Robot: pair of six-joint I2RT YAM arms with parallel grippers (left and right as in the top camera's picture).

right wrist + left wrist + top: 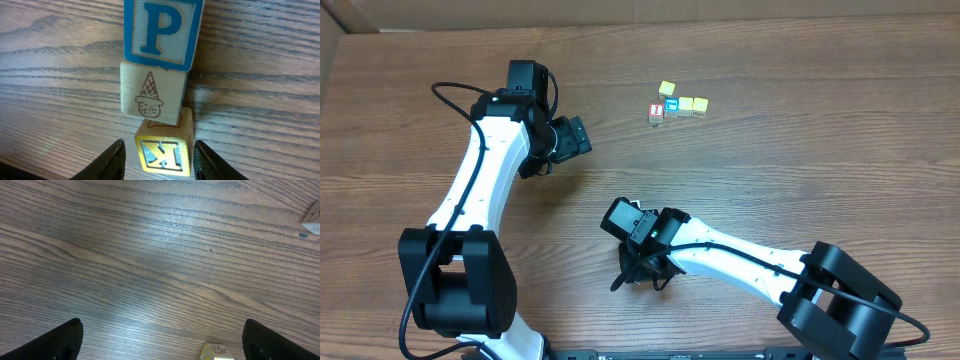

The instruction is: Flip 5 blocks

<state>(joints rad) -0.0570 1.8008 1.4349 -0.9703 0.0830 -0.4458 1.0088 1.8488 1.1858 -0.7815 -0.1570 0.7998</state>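
In the right wrist view, three blocks lie in a touching row on the wooden table. A teal-faced P block (161,32) is farthest, then a whitish block with an ice-cream cone drawing (150,97), then a yellow K block (164,155). My right gripper (160,167) is open and straddles the K block, with a gap on each side. In the overhead view this row is hidden under the right gripper (642,272). My left gripper (170,347) is wide open and holds nothing. A small block with a drawing (217,352) lies near its right finger, and another block (312,222) lies far right.
At the back of the table is a cluster of cubes: a red-faced one (656,112), a teal one (670,103) and yellowish ones (686,104). The left gripper (575,135) hovers left of that cluster.
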